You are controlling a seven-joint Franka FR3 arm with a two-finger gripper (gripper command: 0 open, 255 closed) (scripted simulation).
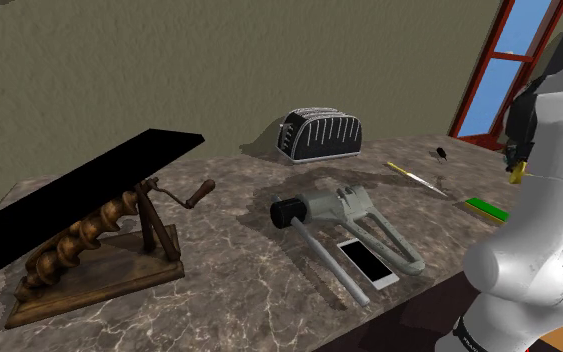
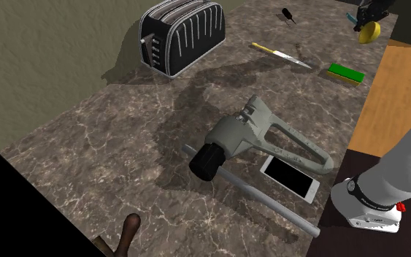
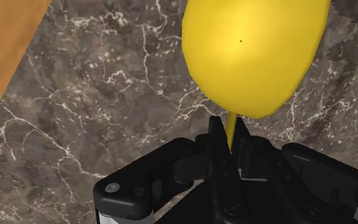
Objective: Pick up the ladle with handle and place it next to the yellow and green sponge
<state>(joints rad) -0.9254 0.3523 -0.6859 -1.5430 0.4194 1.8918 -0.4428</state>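
Note:
My black gripper [image 3: 230,137] is shut on the thin handle of a yellow ladle [image 3: 254,51], whose round bowl hangs just past the fingertips above the dark marble counter [image 3: 107,95]. In the second exterior view the gripper [image 2: 372,14] is at the top right with the ladle bowl [image 2: 370,32] below it, held over the counter's far corner. The green and yellow sponge [image 2: 344,73] lies flat on the counter a short way from the ladle. In the shoulder view a bit of the ladle [image 1: 518,171] shows beside the white arm, with the sponge [image 1: 487,208] close below it.
A black toaster [image 2: 183,33] stands at the back. A yellow-handled knife [image 2: 280,53] and a small black item [image 2: 288,14] lie near the sponge. A grey hand tool [image 2: 258,135], a grey rod [image 2: 269,203] and a phone [image 2: 291,177] lie mid-counter. A wooden screw press [image 1: 99,245] stands at the shoulder view's left.

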